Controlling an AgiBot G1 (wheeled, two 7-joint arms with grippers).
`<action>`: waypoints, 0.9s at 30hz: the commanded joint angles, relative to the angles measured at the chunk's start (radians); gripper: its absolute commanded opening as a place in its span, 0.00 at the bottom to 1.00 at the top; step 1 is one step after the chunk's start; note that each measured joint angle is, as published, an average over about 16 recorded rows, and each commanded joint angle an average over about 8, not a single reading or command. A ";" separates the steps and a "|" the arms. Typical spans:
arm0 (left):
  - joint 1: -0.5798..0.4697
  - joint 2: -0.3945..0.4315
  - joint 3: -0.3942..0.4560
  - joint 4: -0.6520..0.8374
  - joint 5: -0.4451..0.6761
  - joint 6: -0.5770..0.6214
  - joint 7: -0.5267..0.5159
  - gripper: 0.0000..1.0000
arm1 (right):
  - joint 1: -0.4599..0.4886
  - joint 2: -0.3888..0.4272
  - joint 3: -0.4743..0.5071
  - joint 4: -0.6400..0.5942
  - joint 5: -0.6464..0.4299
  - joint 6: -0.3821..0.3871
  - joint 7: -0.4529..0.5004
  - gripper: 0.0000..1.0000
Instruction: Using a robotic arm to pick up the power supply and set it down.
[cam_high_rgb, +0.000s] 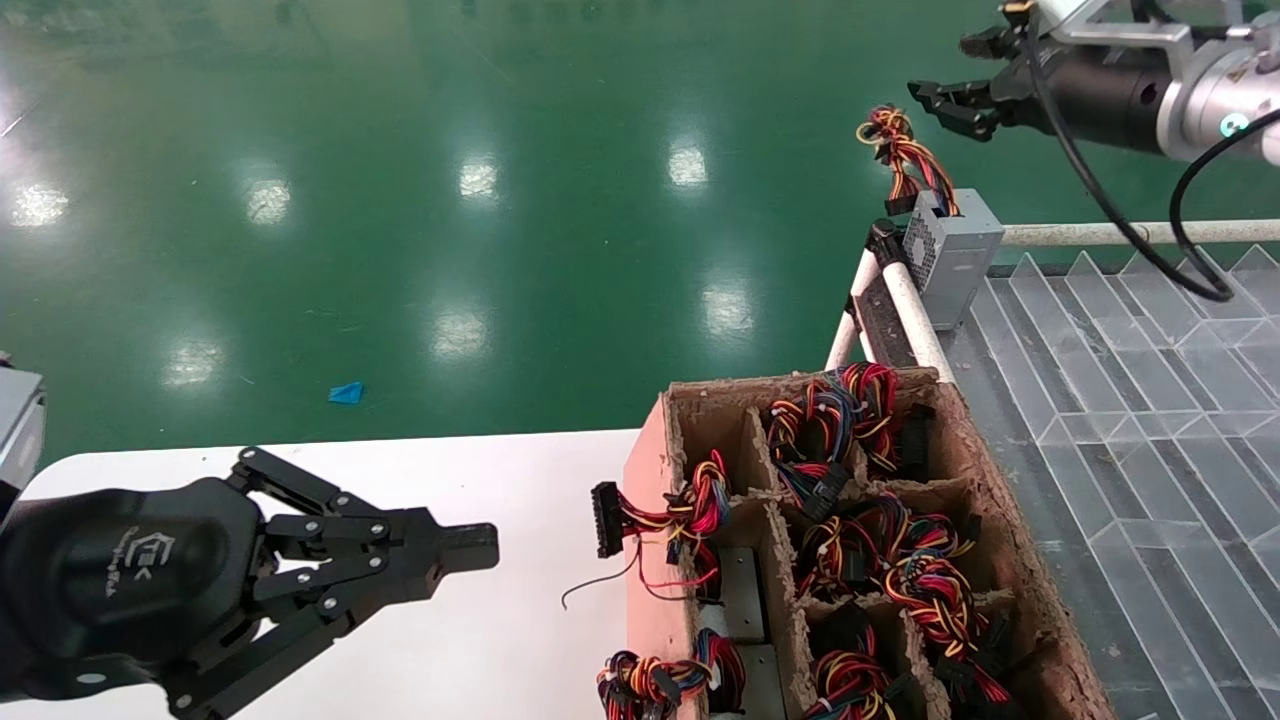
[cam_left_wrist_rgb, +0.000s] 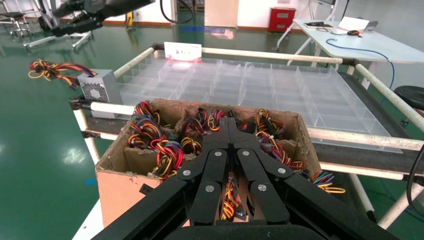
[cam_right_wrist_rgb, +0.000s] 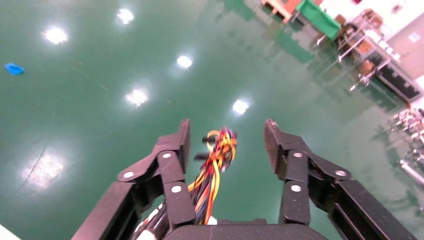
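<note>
The power supply (cam_high_rgb: 950, 255) is a silver-grey box with a perforated vent face. It stands beside the far left corner of the clear divided tray (cam_high_rgb: 1150, 400), also seen in the left wrist view (cam_left_wrist_rgb: 97, 87). Its bundle of red, yellow and black wires (cam_high_rgb: 900, 150) sticks up and out over the green floor. My right gripper (cam_high_rgb: 950, 105) hovers above and just right of those wires, open and holding nothing. In the right wrist view the wires (cam_right_wrist_rgb: 215, 160) show between its spread fingers (cam_right_wrist_rgb: 227, 142), farther off. My left gripper (cam_high_rgb: 480, 548) is shut and empty over the white table (cam_high_rgb: 480, 640).
A cardboard box (cam_high_rgb: 650, 470) with compartments full of wire bundles sits between the table and the tray. One connector (cam_high_rgb: 605, 520) hangs over its left wall. White pipe rails (cam_high_rgb: 915, 320) frame the tray. A black cable (cam_high_rgb: 1200, 290) loops below the right forearm.
</note>
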 joint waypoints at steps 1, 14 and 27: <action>0.000 0.000 0.000 0.000 0.000 0.000 0.000 0.00 | 0.006 0.007 0.004 0.005 0.005 -0.015 -0.010 1.00; 0.000 0.000 0.000 0.000 0.000 0.000 0.000 0.11 | -0.128 0.085 0.046 0.195 0.109 -0.134 0.046 1.00; 0.000 0.000 0.000 0.000 0.000 0.000 0.000 1.00 | -0.335 0.186 0.101 0.465 0.252 -0.275 0.168 1.00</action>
